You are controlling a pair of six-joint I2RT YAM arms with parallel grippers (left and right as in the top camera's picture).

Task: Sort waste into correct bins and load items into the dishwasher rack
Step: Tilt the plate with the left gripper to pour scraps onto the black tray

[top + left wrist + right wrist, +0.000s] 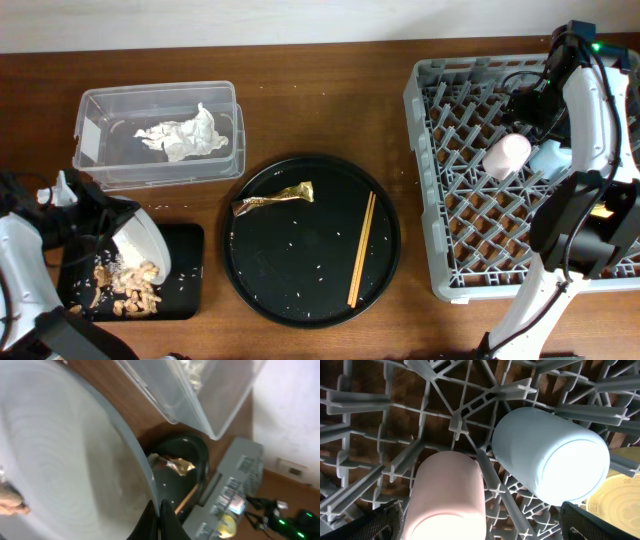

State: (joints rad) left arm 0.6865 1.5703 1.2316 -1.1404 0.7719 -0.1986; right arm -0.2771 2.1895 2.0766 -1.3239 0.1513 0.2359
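Observation:
My left gripper (103, 216) is shut on the rim of the pale grey plate (140, 240), which tilts over the shallow black tray (188, 268). Food scraps (130, 285) lie in that tray. In the left wrist view the fingers (159, 516) pinch the plate (65, 465). The clear tub (100, 100) holds the white tissue (183, 135). The foil wrapper (275, 198) and the chopsticks (361, 248) lie on the round black tray (300, 290). My right gripper (487, 525) is open above the dishwasher rack (440, 200), over the pink cup (447, 495) and the blue cup (552, 455). The yellow-green bowl (617, 505) sits beside them.
The round black tray has scattered rice grains on it. The rack fills the right side of the wooden table. The right arm's base stands in front of the rack.

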